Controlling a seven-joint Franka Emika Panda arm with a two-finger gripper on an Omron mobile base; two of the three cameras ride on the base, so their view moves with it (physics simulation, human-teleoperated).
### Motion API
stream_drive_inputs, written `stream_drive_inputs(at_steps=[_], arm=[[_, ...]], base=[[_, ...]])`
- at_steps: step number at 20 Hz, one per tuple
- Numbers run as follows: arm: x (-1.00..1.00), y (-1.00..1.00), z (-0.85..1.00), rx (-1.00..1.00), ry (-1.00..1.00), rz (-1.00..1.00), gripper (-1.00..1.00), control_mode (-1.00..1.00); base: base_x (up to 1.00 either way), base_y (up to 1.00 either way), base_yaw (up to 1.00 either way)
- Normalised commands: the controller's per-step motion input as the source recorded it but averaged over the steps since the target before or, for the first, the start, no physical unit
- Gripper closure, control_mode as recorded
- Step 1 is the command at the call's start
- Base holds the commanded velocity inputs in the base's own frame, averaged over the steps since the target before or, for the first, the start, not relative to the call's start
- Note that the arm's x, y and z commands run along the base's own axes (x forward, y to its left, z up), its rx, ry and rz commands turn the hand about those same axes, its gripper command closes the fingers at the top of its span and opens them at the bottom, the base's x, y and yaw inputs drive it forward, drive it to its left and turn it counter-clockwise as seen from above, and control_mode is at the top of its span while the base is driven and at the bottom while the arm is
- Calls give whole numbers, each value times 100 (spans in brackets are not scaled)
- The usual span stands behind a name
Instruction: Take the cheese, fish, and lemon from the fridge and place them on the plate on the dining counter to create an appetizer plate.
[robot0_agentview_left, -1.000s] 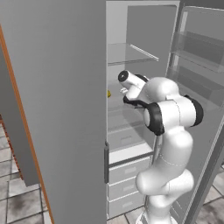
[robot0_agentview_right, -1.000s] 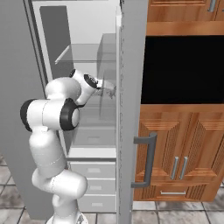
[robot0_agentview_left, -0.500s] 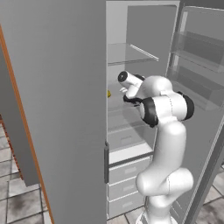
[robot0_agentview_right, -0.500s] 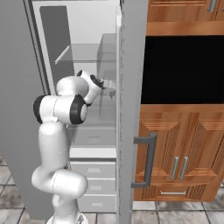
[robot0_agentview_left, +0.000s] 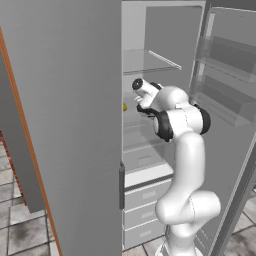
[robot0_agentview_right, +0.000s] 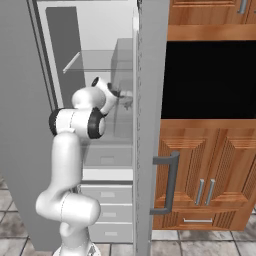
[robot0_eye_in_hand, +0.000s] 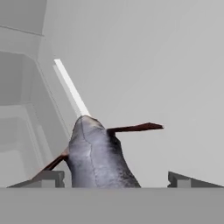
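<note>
While the arm reaches into the fridge | fish lies between gripper tips, nearer the 9 o'clock tip | long axis toward 12 o'clock | jaws wide, not yet clamped | lemon at shelf's 9 o'clock edge.

A grey fish with reddish fins lies between the spread end effector tips.

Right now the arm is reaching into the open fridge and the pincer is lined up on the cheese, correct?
Not the cheese. The hand view shows a grey fish between the pincer fingertips, jaws open on either side of it. The rest holds: the left base view shows the arm reaching into the open fridge.
</note>
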Motion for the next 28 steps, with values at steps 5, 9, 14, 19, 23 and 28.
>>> stream_drive_inputs(at_steps=[5,9,14,19,23,28], arm=[[13,-3,-32,0,8,0,100,-100],[-5,-1,-28,0,5,-1,100,-100],[-56,0,-12,0,-2,-1,100,-100],[-100,0,-1,0,-17,0,100,-100],[-100,0,0,0,-24,0,100,-100],[-100,0,2,-1,-22,0,100,-100]], base=[[0,0,0],[0,0,0],[0,0,0],[0,0,0],[0,0,0],[0,0,0]])
